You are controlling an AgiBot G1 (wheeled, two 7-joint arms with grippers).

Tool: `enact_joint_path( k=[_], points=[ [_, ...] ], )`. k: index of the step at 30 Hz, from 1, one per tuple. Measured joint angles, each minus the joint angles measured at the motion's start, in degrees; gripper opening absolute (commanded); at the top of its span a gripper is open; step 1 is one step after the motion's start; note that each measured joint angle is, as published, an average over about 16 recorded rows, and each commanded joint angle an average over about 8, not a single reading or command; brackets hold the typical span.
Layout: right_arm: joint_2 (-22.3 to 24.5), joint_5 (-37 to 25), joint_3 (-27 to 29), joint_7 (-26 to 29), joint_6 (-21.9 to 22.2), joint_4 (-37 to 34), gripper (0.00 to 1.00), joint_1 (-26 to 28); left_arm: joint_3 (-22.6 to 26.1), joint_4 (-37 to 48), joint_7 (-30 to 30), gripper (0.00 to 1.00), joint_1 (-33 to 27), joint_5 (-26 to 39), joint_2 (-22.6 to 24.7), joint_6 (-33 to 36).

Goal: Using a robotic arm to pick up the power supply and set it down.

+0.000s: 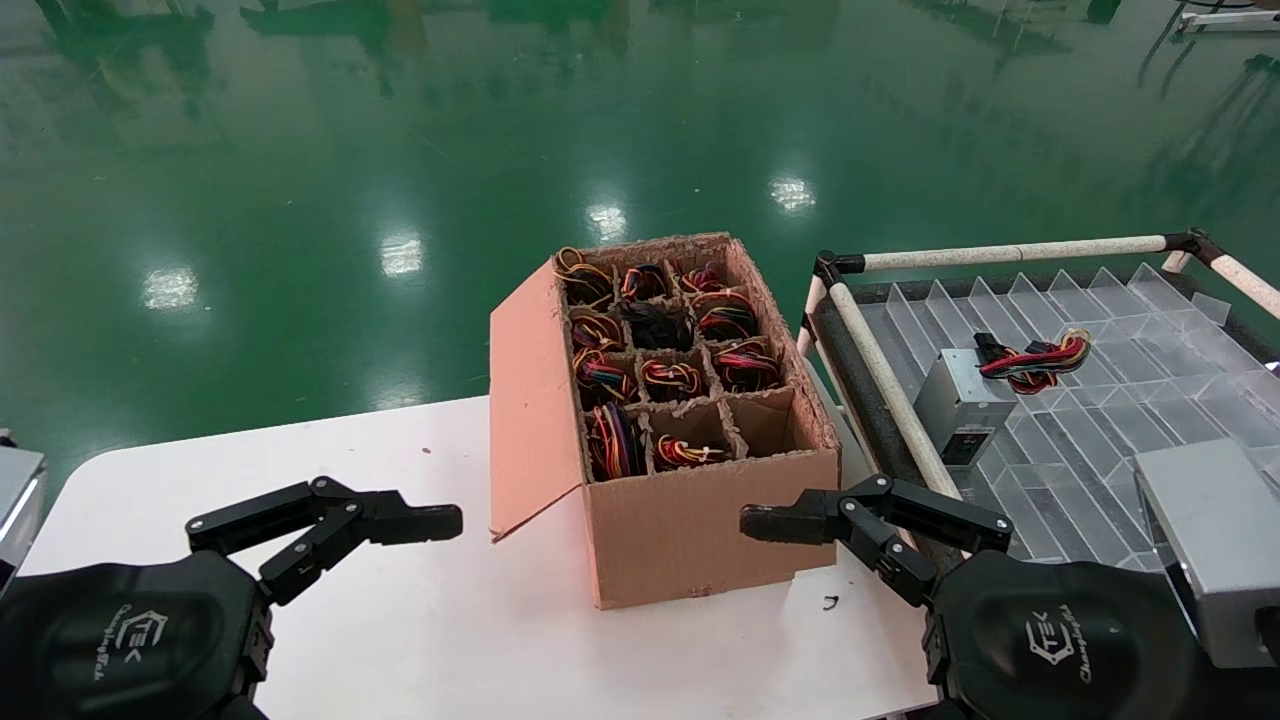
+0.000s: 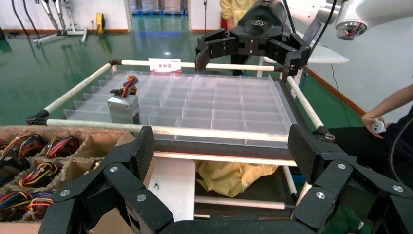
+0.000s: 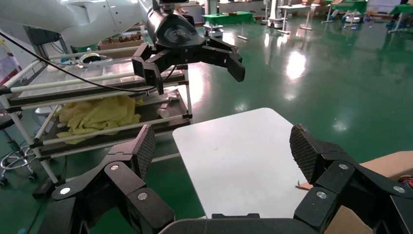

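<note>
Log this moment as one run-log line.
left gripper: open, idle | right gripper: open, empty | power supply: on clear divider tray

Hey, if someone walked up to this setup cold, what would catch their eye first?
Probably the cardboard box on the white table, its compartments packed with coils of coloured wire. Next, the grey power supply lying on the clear ridged tray to the right. The left gripper and right gripper flank the box, fingers open.
</note>
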Motion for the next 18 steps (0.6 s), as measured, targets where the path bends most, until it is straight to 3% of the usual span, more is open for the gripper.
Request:
enact_joint_path(
  k=[18],
  points=[
    [0.0,0.0,0.0,0.0,0.0,0.0,1.0,0.0,0.0,0.0,0.0,1.0,0.0,0.0,0.0,0.0]
  ],
)
